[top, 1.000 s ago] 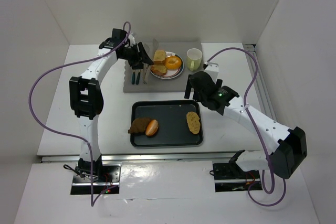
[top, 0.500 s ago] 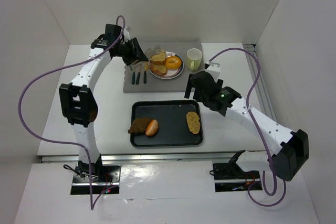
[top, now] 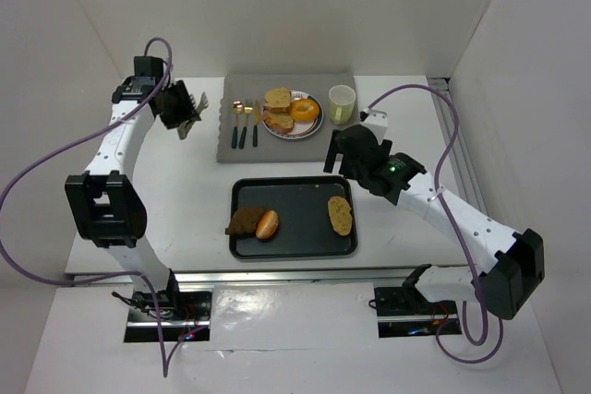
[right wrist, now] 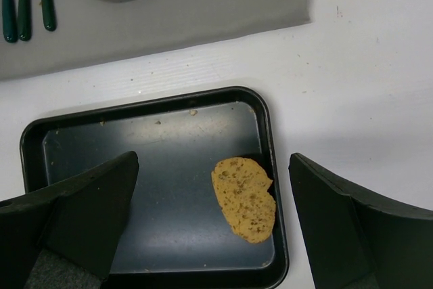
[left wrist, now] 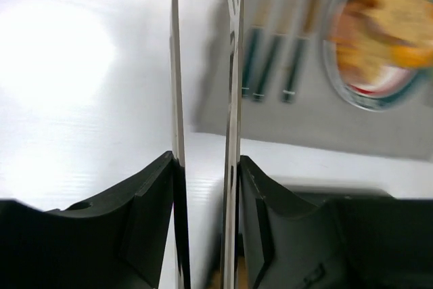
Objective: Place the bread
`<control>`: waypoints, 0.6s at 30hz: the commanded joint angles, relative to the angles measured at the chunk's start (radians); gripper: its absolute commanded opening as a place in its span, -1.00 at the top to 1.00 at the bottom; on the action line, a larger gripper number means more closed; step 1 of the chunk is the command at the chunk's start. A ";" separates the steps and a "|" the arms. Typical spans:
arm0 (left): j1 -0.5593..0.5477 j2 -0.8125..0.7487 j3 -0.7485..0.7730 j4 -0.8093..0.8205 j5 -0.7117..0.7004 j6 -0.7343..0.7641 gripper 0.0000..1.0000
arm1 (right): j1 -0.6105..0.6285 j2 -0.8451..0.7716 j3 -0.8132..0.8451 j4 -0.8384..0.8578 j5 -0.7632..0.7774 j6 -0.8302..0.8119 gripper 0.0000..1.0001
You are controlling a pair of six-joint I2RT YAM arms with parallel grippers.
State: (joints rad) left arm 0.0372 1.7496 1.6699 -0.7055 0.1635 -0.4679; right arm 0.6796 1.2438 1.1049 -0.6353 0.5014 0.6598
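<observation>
My left gripper is shut on metal tongs, held over the white table left of the grey mat. The tong blades stand apart and empty in the left wrist view, between my left gripper's fingers. A plate on the mat holds several bread pieces; it also shows blurred in the left wrist view. My right gripper is open and empty above the black tray. In the right wrist view my right gripper hovers over a bread slice.
The tray also holds a dark bread piece and a roll at its left. Green-handled cutlery lies on the mat left of the plate. A pale cup stands right of the plate.
My left arm has swung left from over the plate to the white table, tongs still in the gripper. The bread it held now lies on the plate. The right arm barely moved.
</observation>
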 commanded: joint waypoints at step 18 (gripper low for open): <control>0.064 0.089 -0.042 0.032 -0.268 0.040 -1.00 | -0.006 0.080 0.044 0.060 -0.026 -0.037 -0.99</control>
State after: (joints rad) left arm 0.0971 1.9606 1.5669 -0.6712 -0.1146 -0.4431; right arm 0.6796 1.2926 1.1057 -0.5911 0.4625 0.6331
